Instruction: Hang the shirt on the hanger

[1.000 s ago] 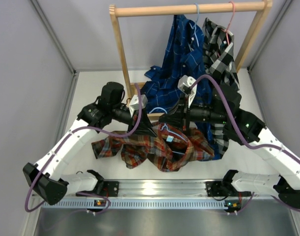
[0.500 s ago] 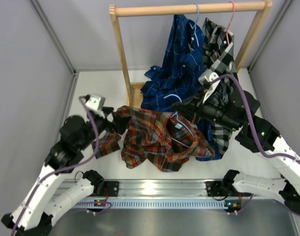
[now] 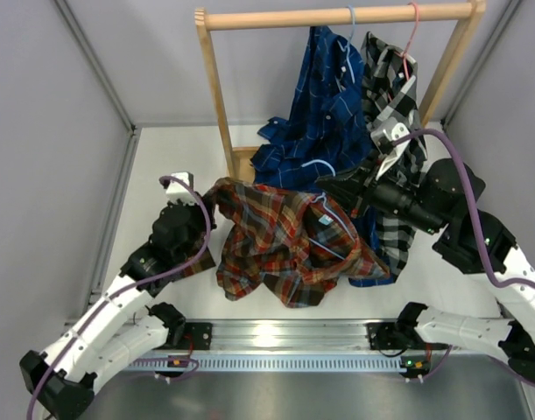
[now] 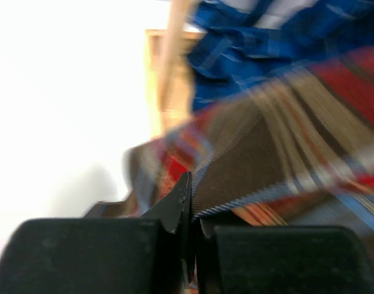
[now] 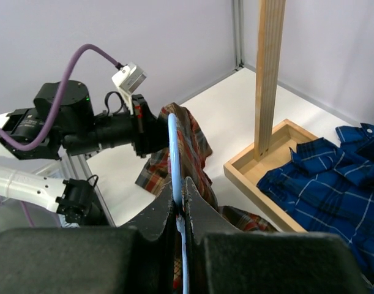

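Observation:
The red-orange plaid shirt (image 3: 280, 241) hangs bunched between both grippers, its lower part on the table. My left gripper (image 3: 206, 208) is shut on the shirt's left edge; in the left wrist view the jaws (image 4: 191, 205) pinch a fold of the fabric (image 4: 284, 135). My right gripper (image 3: 337, 197) is shut on the thin light-blue hanger (image 3: 327, 213), whose wire runs into the shirt. In the right wrist view the wire (image 5: 172, 147) passes up between the closed fingers (image 5: 182, 211), with the shirt (image 5: 196, 144) draped behind it. Most of the hanger is hidden in the cloth.
A wooden rack (image 3: 214, 96) stands at the back with its base tray (image 5: 278, 156). A navy plaid shirt (image 3: 324, 105) and a black-and-white plaid shirt (image 3: 391, 96) on a pink hanger (image 3: 411, 35) hang from it. A metal rail (image 3: 285, 337) lines the near edge.
My left gripper has pulled back to the left from the middle, drawing the shirt's edge with it. My right gripper has moved right with the hanger. The shirt is spread wider.

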`<state>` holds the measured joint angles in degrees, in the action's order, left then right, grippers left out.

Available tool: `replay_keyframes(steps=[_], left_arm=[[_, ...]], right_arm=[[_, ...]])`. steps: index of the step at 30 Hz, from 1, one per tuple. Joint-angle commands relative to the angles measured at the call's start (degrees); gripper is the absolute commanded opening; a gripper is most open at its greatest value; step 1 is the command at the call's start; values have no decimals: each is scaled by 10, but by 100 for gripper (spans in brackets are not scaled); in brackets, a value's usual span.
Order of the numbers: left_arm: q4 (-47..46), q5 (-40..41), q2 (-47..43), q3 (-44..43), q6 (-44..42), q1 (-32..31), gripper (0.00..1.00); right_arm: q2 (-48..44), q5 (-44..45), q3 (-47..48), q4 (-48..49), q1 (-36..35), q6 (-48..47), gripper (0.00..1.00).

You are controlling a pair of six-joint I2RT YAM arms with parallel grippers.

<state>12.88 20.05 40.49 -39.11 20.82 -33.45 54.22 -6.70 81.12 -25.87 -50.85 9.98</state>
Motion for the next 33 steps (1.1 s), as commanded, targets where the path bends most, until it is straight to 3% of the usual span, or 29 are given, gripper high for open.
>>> replay_keyframes(steps=[1,4,6,10,13,15,16,18,21,23,24,28,29,30,31,33], left_arm=[[-31,152,34,-33,28,3,0],[46,234,115,-94,59,28,0],[67,237,134,-108,74,55,0],[60,135,137,-104,92,157,0],[57,78,139,-108,82,168,0],[35,-6,125,-111,64,168,0],[17,-35,116,-111,51,168,9],[-1,-105,73,-111,33,168,12],[-11,-139,25,-139,2,168,4],[42,-138,27,-176,-18,168,32],[70,-117,34,-222,-31,168,39],[163,-88,71,-311,-70,168,89],[162,-127,70,-319,-82,168,98],[144,-184,68,-323,-109,168,98],[131,-320,68,-330,-117,168,98],[104,-489,80,-339,-154,168,98]], right_arm=[[-26,14,18,17,-3,-5,0],[-47,41,2,18,-3,-10,0],[-63,49,-1,19,-3,-13,0],[-78,50,6,17,-3,-14,0],[-63,42,25,13,-3,-17,0],[-43,26,34,12,-3,-17,0],[-28,24,43,11,-3,-19,0],[-15,27,51,11,-3,-22,0],[7,28,59,12,-3,-26,0],[19,26,69,12,-3,-26,0],[20,25,76,12,-3,-26,0],[17,27,83,12,-4,-25,0],[12,24,82,12,-3,-24,0],[11,20,78,12,-3,-24,0],[8,14,76,12,-3,-29,0],[-5,-1,69,13,-3,-32,0]])
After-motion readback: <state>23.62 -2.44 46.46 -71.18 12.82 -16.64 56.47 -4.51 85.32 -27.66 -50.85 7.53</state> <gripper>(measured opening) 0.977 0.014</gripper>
